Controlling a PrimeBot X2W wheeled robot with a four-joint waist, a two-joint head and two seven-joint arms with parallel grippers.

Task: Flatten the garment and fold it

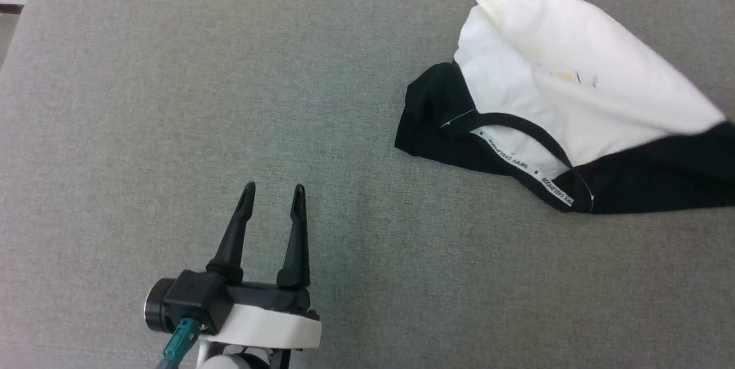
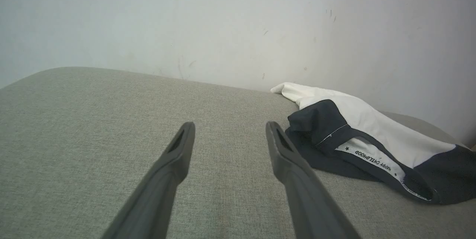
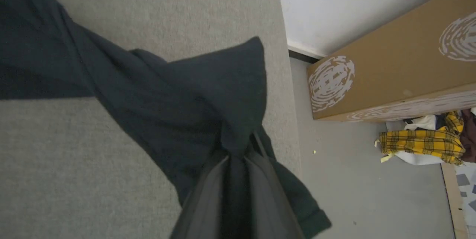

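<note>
Right tool (image 3: 238, 153) clamped on garment (image 3: 167, 94), left tool (image 1: 274, 190) apart over cushion (image 1: 143, 99), cardboard box (image 3: 390, 64) beside.

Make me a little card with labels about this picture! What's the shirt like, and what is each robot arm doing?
Clothing: shirt, white and black, crumpled, not flat yet
Place: on the grey surface, toward the robot's right
Left end effector: open, empty, apart from the shirt
Right end effector: shut on a black sleeve
Off to the side: cardboard box, yellow checked cloth
</note>
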